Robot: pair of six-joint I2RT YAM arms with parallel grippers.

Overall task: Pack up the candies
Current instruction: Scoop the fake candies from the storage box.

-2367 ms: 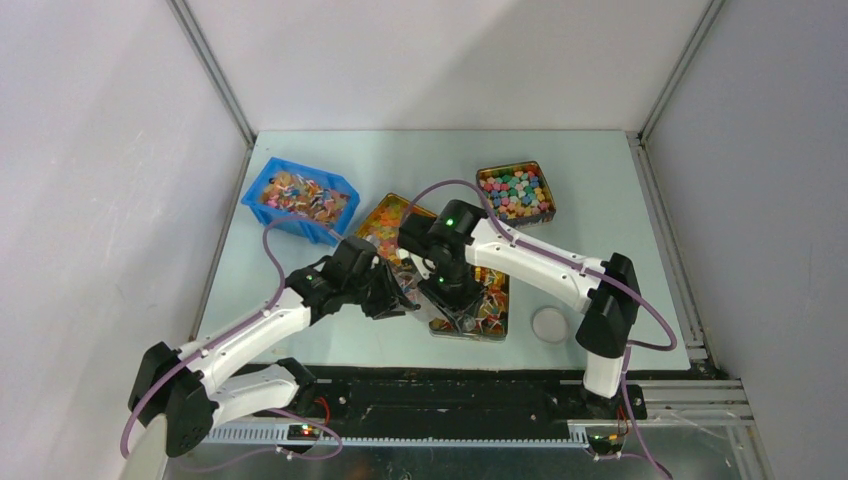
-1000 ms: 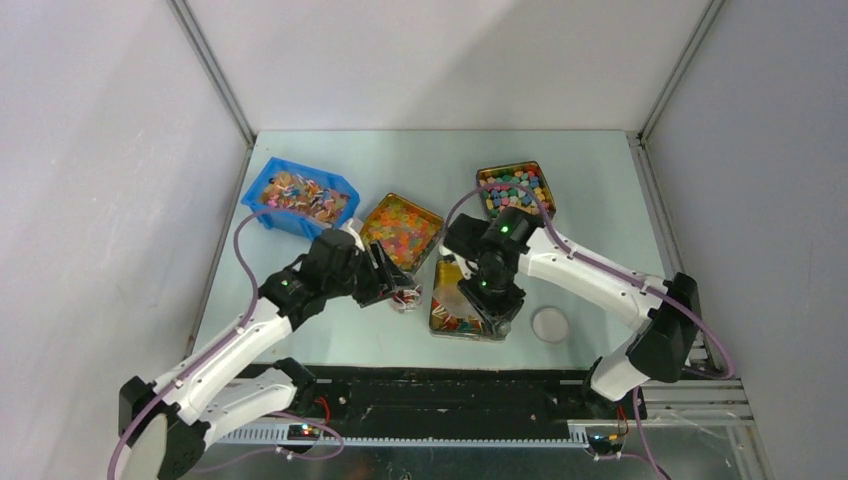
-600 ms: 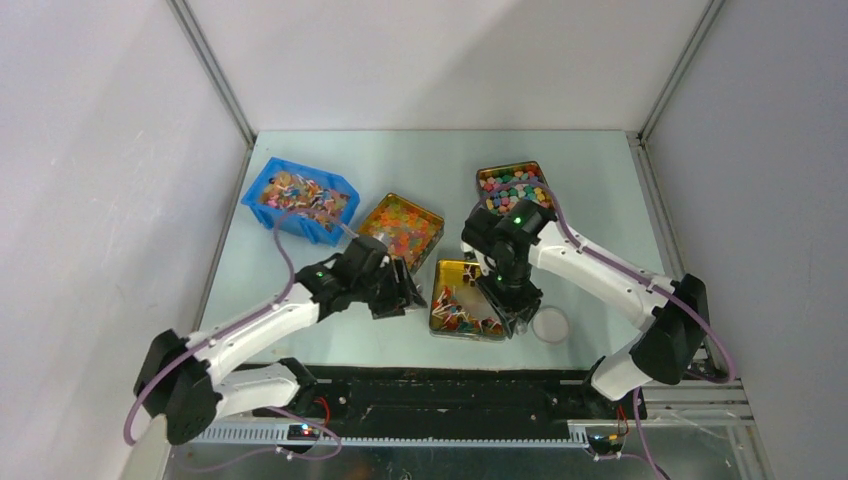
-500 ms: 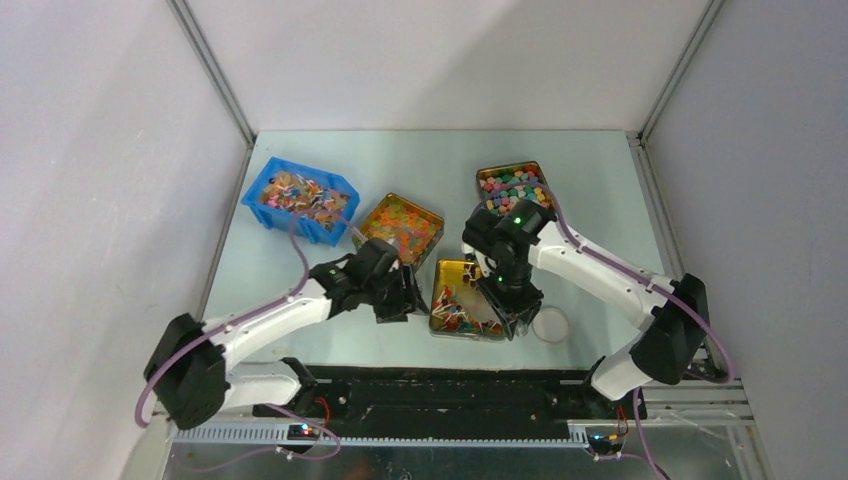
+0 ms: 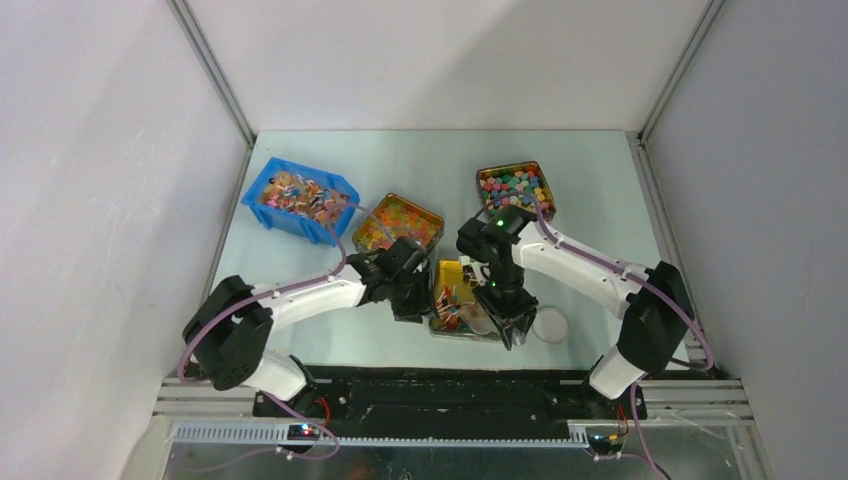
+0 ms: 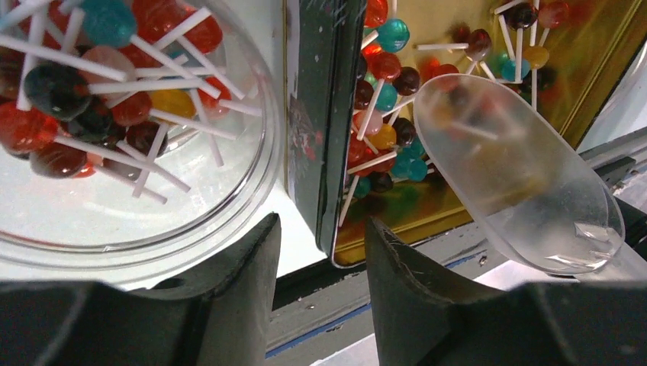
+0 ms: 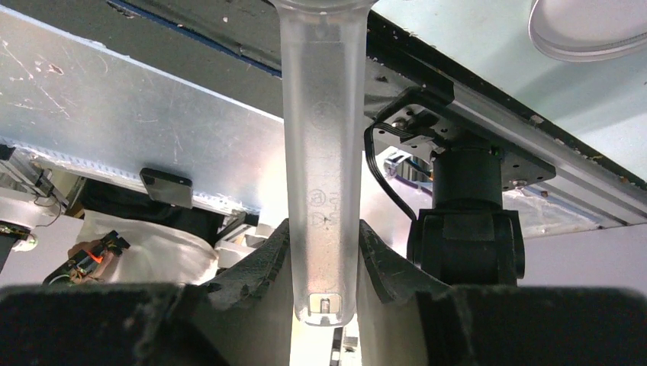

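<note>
A: Candies [image 6: 385, 69], where?

B: Split between two spots. Most loose inside the lollipop tin [image 6: 320, 91], with red, teal, yellow and dark heads and thin white sticks pointing every way. A second heap inside a clear jar [image 6: 152, 229] just left of that tin's left wall. Rim almost against the wall; touching or not, hard to tell.

A: Left jaws?

B: Low at the tin's near left corner, over the gap between jar and tin. Set partway apart, with nothing pinched between them in the wrist view. One finger [image 6: 244, 297] by the jar's rim, the other below the tin's corner.

A: Right jaws?

B: Clamped snugly on the handle of a clear plastic scoop [image 7: 320, 152], a finger on each side. Scoop bowl tilted over the tin's near side, above the candies, reaching out past the near rim.

A: Anything else on the bench [image 5: 330, 340]?

B: A clear round lid [image 5: 550, 324] lying flat just right of the tin. Behind the tin, a gold tin of gummy sweets [image 5: 392, 197] to the left and a tin of coloured cubes [image 5: 548, 190] to the right. Farther back and left of the tin, a blue bin [image 5: 285, 225] of mixed wrapped sweets.
</note>
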